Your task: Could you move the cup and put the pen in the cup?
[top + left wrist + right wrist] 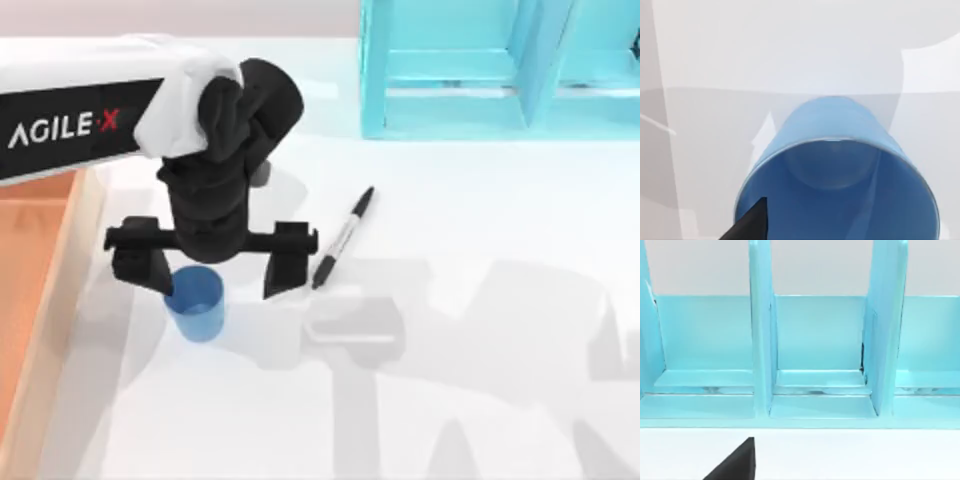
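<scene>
Jaws on our left gripper stand wide apart, one finger at each end of the black crossbar, and nothing is held between them. We note the cup upright on the white table, left of centre in the top view. It sits in the gap between the two fingers, much closer to the left-hand finger, whose tip appears to overlap the rim; we cannot tell whether they touch. The other finger is clear of the cup.

From the left wrist view we see down into the open mouth of the cup, with one dark fingertip at its rim.

We find the pen lying flat on the table, just beside the right-hand finger and outside the jaws. It runs diagonally, its far end angled toward the turquoise shelf unit at the back of the table.

An orange tray with a wooden rim lies along the left edge of the table.

Our right arm is parked facing the shelf unit, and one dark fingertip of its gripper shows in the right wrist view. We cannot tell whether those jaws are open or closed.
</scene>
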